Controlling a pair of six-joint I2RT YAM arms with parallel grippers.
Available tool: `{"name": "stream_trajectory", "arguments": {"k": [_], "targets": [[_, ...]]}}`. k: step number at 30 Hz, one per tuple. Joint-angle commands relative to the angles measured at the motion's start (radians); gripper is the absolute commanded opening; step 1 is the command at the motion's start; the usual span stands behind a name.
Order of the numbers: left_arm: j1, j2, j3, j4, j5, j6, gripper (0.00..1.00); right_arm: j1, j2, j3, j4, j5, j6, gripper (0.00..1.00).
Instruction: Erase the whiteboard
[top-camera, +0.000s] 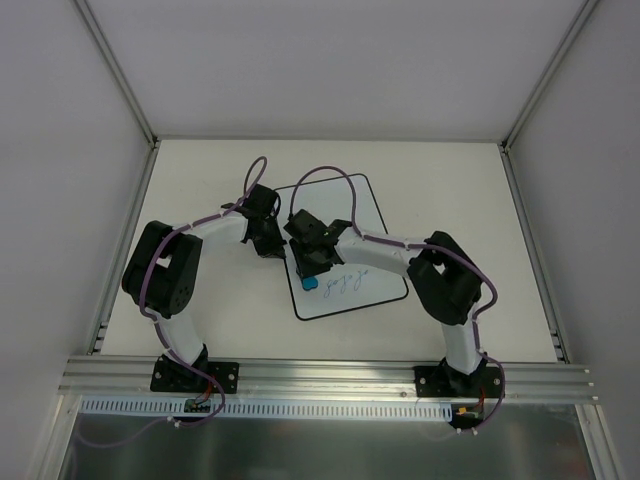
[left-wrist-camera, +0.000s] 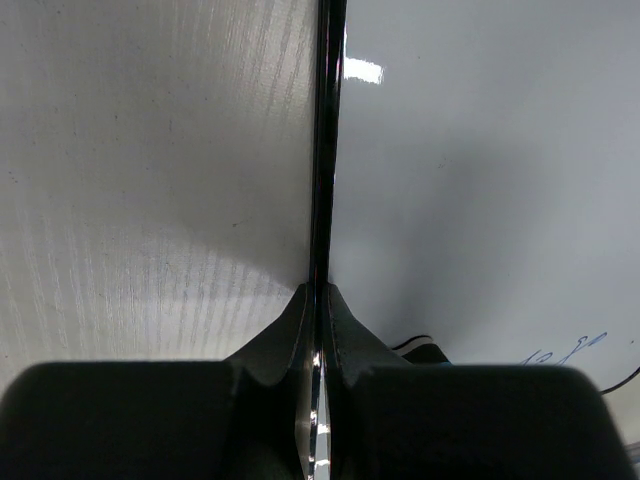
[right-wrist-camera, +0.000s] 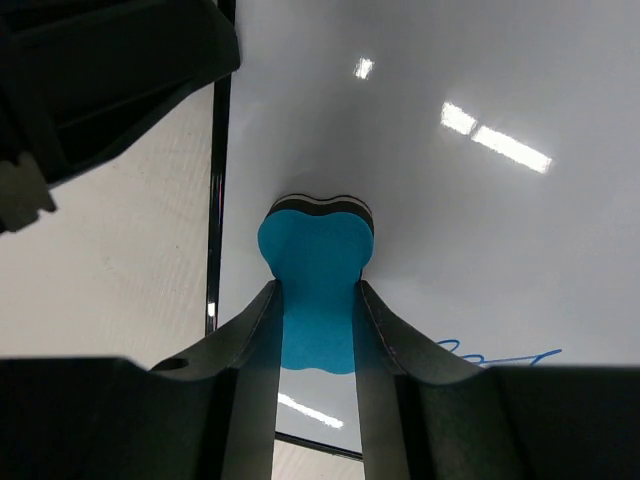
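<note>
— Where is the whiteboard?
— In the middle of the table (slightly askew), with blue writing near its front edge.
— And the jaws?
— The left gripper is pinching the board's left rim. The right gripper is clamped on the blue eraser, which is against the board.

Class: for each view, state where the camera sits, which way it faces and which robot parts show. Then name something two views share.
Top external: above, behind the bases, facing down at the table; left arm, right arm, whiteboard.
Left wrist: on the left arm, facing along the board's rim; left tool shut on it.
Right wrist: on the right arm, facing the board; right tool shut on the blue eraser.
Shared: both wrist views show blue writing.
</note>
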Motion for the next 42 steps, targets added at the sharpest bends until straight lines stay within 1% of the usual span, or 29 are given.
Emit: {"name": "stream_trajectory", "arguments": {"k": [1, 3, 6, 7, 8, 10, 11, 14, 17, 19, 21, 24, 29, 32, 35, 38, 40, 41, 42], "targets": [[0.013, 0.022, -0.033, -0.042, -0.025, -0.019, 0.0, -0.009, 0.017, -0.027, -0.051, -0.029, 0.034, 0.0], [0.018, 0.025, -0.031, -0.041, -0.028, -0.017, 0.0, -0.037, -0.008, -0.058, -0.049, 0.008, 0.043, 0.0], [0.028, 0.025, -0.031, -0.042, -0.03, -0.019, 0.0, -0.103, -0.077, -0.145, -0.051, 0.072, 0.057, 0.0], [0.034, 0.023, -0.033, -0.041, -0.028, -0.019, 0.0, -0.121, -0.1, -0.198, -0.049, 0.088, 0.06, 0.0], [0.036, 0.022, -0.034, -0.042, -0.03, -0.019, 0.0, -0.165, -0.144, -0.223, -0.049, 0.098, 0.063, 0.0], [0.039, 0.017, -0.036, -0.042, -0.031, -0.019, 0.0, -0.209, -0.186, -0.275, -0.051, 0.115, 0.069, 0.0], [0.042, 0.017, -0.034, -0.042, -0.03, -0.019, 0.0, -0.253, -0.207, -0.323, -0.049, 0.118, 0.07, 0.0], [0.044, 0.02, -0.03, -0.042, -0.028, -0.024, 0.0, -0.319, -0.287, -0.406, -0.049, 0.146, 0.081, 0.0], [0.044, 0.031, -0.017, -0.042, -0.01, -0.033, 0.0, -0.342, -0.335, -0.441, -0.049, 0.164, 0.084, 0.0], [0.044, 0.04, -0.011, -0.042, -0.001, -0.039, 0.0, -0.336, -0.335, -0.451, -0.049, 0.145, 0.083, 0.0], [0.044, 0.046, -0.003, -0.042, 0.012, -0.042, 0.0, -0.298, -0.324, -0.432, -0.048, 0.132, 0.078, 0.0], [0.042, 0.053, 0.004, -0.042, 0.024, -0.051, 0.0, -0.198, -0.275, -0.386, -0.037, 0.106, 0.075, 0.0], [0.041, 0.062, 0.012, -0.041, 0.036, -0.059, 0.0, -0.028, -0.143, -0.224, -0.006, 0.011, 0.107, 0.0], [0.041, 0.065, 0.01, -0.041, 0.038, -0.062, 0.0, 0.041, -0.088, -0.133, -0.009, -0.035, 0.11, 0.0], [0.041, 0.062, 0.007, -0.041, 0.032, -0.062, 0.0, 0.057, -0.059, -0.119, -0.011, -0.052, 0.112, 0.0], [0.039, 0.056, 0.004, -0.041, 0.024, -0.057, 0.0, 0.028, -0.101, -0.168, -0.011, -0.006, 0.126, 0.0], [0.041, 0.054, 0.003, -0.042, 0.023, -0.053, 0.0, -0.006, -0.169, -0.252, -0.013, 0.04, 0.143, 0.0], [0.041, 0.054, 0.004, -0.042, 0.023, -0.051, 0.0, -0.049, -0.195, -0.318, -0.017, 0.077, 0.156, 0.0], [0.041, 0.057, 0.004, -0.042, 0.023, -0.051, 0.0, -0.072, -0.223, -0.349, -0.028, 0.104, 0.162, 0.0]]}}
